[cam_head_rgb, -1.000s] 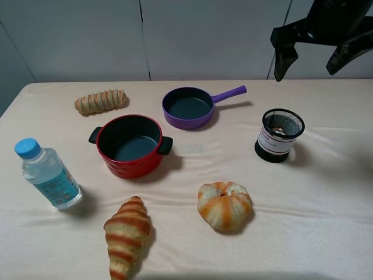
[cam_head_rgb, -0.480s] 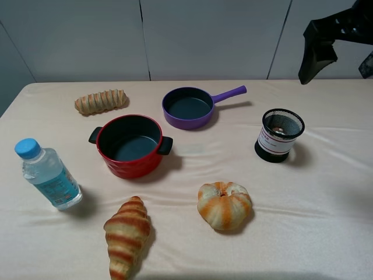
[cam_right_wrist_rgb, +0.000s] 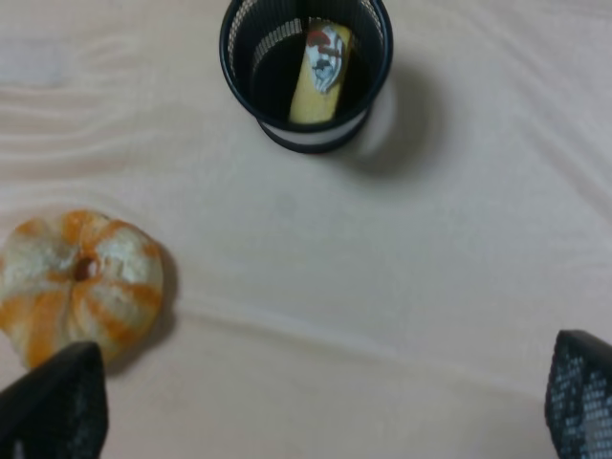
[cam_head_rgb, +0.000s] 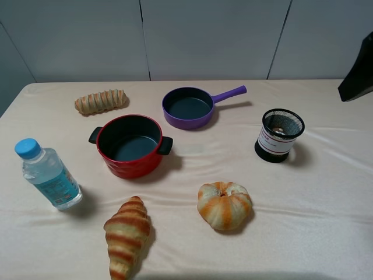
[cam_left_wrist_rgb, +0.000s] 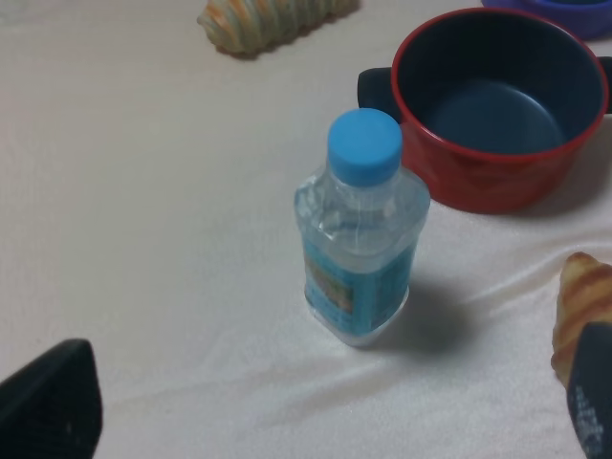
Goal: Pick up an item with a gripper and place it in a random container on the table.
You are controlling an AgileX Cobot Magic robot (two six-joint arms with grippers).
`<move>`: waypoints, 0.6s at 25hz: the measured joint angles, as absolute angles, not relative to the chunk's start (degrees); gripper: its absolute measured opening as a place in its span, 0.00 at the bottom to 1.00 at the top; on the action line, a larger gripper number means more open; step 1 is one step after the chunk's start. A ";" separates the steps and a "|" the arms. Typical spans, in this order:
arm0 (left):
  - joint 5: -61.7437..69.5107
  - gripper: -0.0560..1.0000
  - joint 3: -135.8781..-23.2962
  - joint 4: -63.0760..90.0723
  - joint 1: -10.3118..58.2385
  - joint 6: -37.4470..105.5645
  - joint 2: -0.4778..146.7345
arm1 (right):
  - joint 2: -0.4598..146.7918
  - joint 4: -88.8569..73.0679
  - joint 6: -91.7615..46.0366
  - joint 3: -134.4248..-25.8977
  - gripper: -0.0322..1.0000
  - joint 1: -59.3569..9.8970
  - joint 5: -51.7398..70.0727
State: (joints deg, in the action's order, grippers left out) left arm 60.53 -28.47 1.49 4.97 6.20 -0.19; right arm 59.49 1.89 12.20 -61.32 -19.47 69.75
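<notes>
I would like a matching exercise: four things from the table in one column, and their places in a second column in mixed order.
Things:
1. toy cake slice
2. water bottle
3. purple pan
4. croissant

Places:
A. near front edge, in front of the red pot
B. behind the red pot
C. inside the mesh cup
D. at the left side of the table

Pairs: 1-C, 2-D, 3-B, 4-A

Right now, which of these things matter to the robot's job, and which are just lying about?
Part of the job:
yellow cake slice, lying inside the mesh cup
black mesh cup
right gripper, open

Just lying about:
red pot
purple pan
water bottle
croissant
round bun
long roll
</notes>
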 joint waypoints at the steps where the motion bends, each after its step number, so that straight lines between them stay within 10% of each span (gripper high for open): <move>1: 60.53 0.99 -28.47 1.49 4.97 6.20 -0.19 | 58.02 1.89 12.20 -60.31 0.70 -19.47 69.75; 15: 60.53 0.99 -28.47 1.49 4.97 6.20 -0.19 | 31.13 5.34 12.16 -44.64 0.70 -14.33 69.29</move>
State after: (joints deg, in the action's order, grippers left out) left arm 60.53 -28.47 1.49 4.97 6.20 -0.19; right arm 31.13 5.34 12.16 -44.64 -14.33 69.29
